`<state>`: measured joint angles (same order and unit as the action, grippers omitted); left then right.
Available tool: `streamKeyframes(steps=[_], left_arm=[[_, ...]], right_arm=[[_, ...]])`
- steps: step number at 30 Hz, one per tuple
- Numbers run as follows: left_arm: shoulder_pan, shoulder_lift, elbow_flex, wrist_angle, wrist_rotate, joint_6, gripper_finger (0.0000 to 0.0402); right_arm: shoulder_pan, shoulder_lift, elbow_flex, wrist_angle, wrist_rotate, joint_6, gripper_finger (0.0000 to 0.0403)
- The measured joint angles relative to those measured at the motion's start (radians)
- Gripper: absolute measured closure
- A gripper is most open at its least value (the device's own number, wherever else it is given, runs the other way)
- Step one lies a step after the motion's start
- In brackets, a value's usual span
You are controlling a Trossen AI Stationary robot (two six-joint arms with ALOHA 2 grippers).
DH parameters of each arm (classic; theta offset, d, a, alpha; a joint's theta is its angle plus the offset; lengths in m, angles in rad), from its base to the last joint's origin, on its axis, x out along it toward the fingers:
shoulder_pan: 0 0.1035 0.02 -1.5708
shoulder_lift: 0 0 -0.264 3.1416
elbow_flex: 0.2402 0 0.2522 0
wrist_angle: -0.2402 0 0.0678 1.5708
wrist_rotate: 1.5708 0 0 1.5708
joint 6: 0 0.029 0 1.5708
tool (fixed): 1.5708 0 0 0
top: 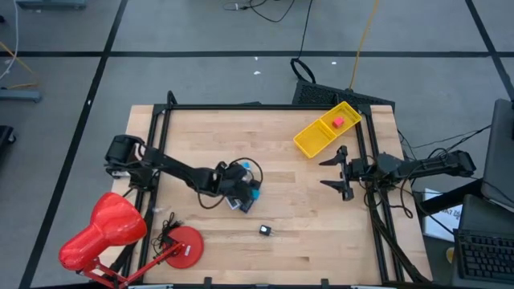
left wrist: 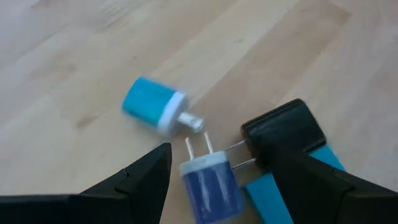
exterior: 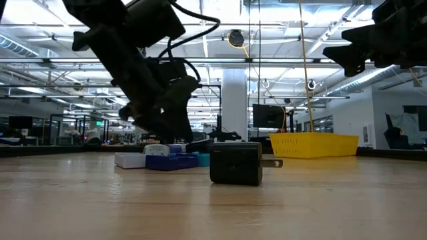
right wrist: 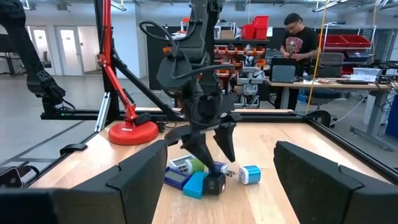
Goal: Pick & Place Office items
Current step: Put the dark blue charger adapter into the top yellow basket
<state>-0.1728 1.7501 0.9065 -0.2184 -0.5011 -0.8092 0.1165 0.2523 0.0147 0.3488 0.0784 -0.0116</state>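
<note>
A cluster of small office items lies mid-table: a dark blue plug adapter, a light blue and white charger, a black charger and a teal flat piece. My left gripper hangs open just over them, pointing slantwise down, its fingers on either side of the dark blue adapter. Another black charger lies alone nearer the front edge. A red piece lies in the yellow tray. My right gripper waits open at the right edge.
The yellow tray sits slanted at the far right corner. A big red desk lamp with its round base stands at the near left corner. A black frame borders the table. A person stands at a bench beyond the table.
</note>
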Motion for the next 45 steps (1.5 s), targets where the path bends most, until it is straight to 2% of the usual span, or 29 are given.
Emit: streamKeyframes(steps=[3,6,9,16,22,30,34,37,45], left_arm=[[0.0,-0.014,-0.002,-0.106,0.006,-0.095,0.0131],[0.0,-0.017,-0.001,-0.134,0.025,-0.156,0.0131],[0.0,-0.008,-0.001,-0.126,0.061,-0.15,0.0131],[0.0,-0.002,-0.001,-0.135,0.061,-0.134,0.0131],[0.0,-0.002,-0.001,-0.144,0.082,0.164,0.0131],[0.002,-0.002,-0.001,-0.144,0.084,0.409,0.0131],[0.016,-0.002,-0.001,-0.119,0.092,0.437,0.0131],[0.036,-0.002,-0.002,-0.117,0.148,0.451,0.0131],[0.073,-0.006,-0.039,-0.032,0.193,0.516,0.0132]], right_arm=[[0.0,0.004,0.0,-0.002,0.0,0.0,0.0122],[0.0,0.008,0.0,-0.002,0.0,0.0,0.0122],[0.0,0.009,0.0,-0.002,0.0,0.0,0.0122],[0.0,0.01,0.0,-0.002,0.0,0.0,0.0122],[0.0,0.017,0.0,-0.003,0.0,0.001,0.0122],[0.0,0.018,0.0,-0.002,0.0,0.001,0.0122],[0.0,0.018,0.0,-0.002,0.0,0.001,0.0122],[0.0,0.018,0.0,-0.002,0.0,0.001,0.0122],[0.0,0.018,0.0,-0.002,0.0,0.001,0.0122]])
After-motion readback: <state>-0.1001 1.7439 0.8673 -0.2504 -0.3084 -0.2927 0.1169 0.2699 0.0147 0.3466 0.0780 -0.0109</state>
